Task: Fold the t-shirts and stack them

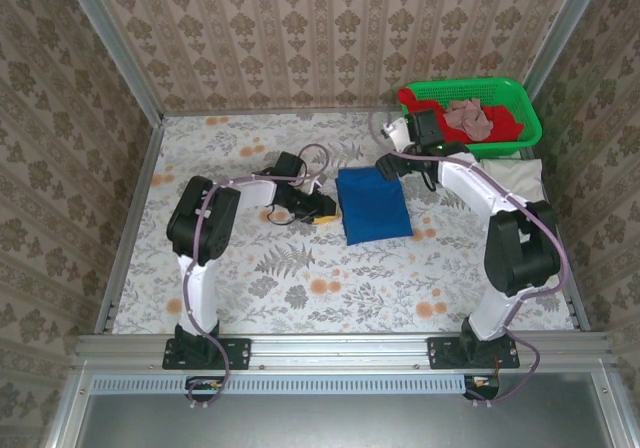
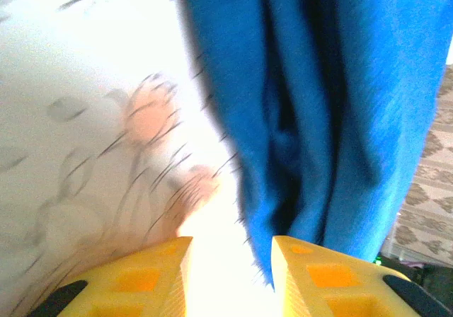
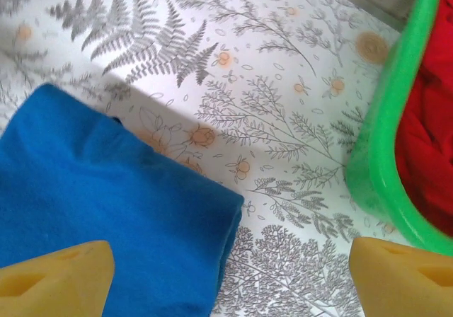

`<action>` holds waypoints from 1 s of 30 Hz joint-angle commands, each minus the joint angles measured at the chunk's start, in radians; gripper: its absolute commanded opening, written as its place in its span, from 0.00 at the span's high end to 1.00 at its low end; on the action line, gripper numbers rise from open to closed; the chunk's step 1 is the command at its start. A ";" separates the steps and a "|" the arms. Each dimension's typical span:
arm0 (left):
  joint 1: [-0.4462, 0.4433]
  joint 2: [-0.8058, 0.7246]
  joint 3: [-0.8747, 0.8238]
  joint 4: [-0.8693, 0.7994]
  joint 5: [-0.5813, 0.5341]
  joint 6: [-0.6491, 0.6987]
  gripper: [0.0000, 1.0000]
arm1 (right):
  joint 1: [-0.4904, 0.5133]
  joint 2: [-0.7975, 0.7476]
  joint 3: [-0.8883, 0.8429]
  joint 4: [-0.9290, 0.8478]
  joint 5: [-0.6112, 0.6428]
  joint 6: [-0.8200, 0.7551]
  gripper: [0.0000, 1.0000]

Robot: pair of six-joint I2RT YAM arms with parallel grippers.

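Note:
The royal-blue t-shirt [image 1: 373, 204] lies folded into a rectangle in the middle of the table, plain side up. My left gripper [image 1: 325, 213] is low at its left edge, open; in the left wrist view the blue cloth [image 2: 333, 105] edge reaches just beside the right yellow finger [image 2: 318, 274], and nothing sits between the jaws. My right gripper [image 1: 395, 161] hovers open over the shirt's far right corner [image 3: 141, 211], jaws spread wide. A cream-white cloth [image 1: 520, 178] lies flat at the right, partly behind the right arm.
A green lattice basket [image 1: 520, 103] stands at the back right, its rim [image 3: 386, 133] close to my right gripper. It holds red and pinkish cloth [image 1: 480, 118]. Metal frame rails and wallpapered walls close in the floral table.

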 commanded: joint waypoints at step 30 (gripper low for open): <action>-0.058 0.156 0.216 -0.051 -0.247 -0.229 0.90 | -0.107 0.093 0.003 -0.051 -0.232 0.484 0.31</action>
